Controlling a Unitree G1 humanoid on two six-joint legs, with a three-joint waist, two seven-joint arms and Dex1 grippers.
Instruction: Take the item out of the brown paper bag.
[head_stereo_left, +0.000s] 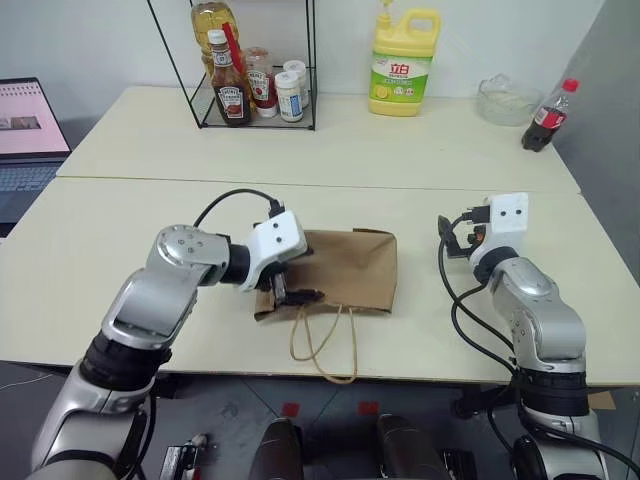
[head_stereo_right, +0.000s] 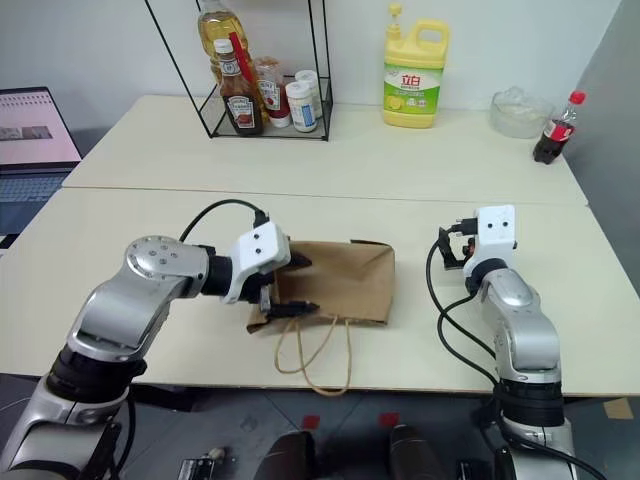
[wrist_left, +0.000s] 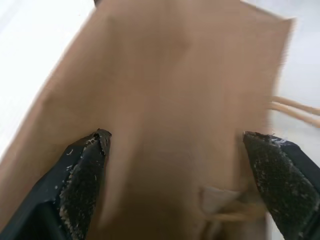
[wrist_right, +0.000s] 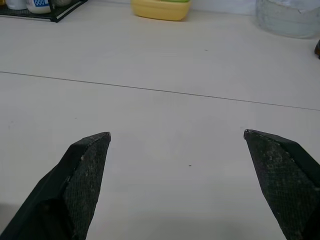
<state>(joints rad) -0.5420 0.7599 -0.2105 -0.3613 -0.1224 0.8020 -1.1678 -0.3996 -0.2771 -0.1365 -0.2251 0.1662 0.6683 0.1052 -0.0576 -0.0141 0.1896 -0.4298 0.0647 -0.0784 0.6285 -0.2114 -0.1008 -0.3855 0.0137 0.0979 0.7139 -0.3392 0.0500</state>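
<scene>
We see two pale tables (head_stereo_left: 140, 240) pushed together, with a thin seam running between them. On the near one the brown paper bag (head_stereo_left: 350, 270) lies flat and creased, its twine handles (head_stereo_left: 325, 350) looping over the near edge. The item itself we cannot see; nothing shows whether it is inside the bag.

Our left gripper (head_stereo_right: 290, 285) hovers at the bag's left end, angled down and toward the right, its two black fingers (wrist_left: 82, 175) spread wide over the brown paper and holding nothing. Our right gripper (wrist_right: 177, 185) sits well apart from the bag on the right side of the table, pointing level across the bare surface, fingers likewise wide apart and empty.

On the far table stand a wire rack (head_stereo_left: 255, 100) of sauce bottles and jars, a yellow detergent jug (head_stereo_left: 402, 65), a clear glass bowl (head_stereo_left: 508, 100) and, just beside it, a dark cola bottle (head_stereo_left: 548, 118) with a red cap. An open laptop (head_stereo_left: 28, 135) sits at the far left.
</scene>
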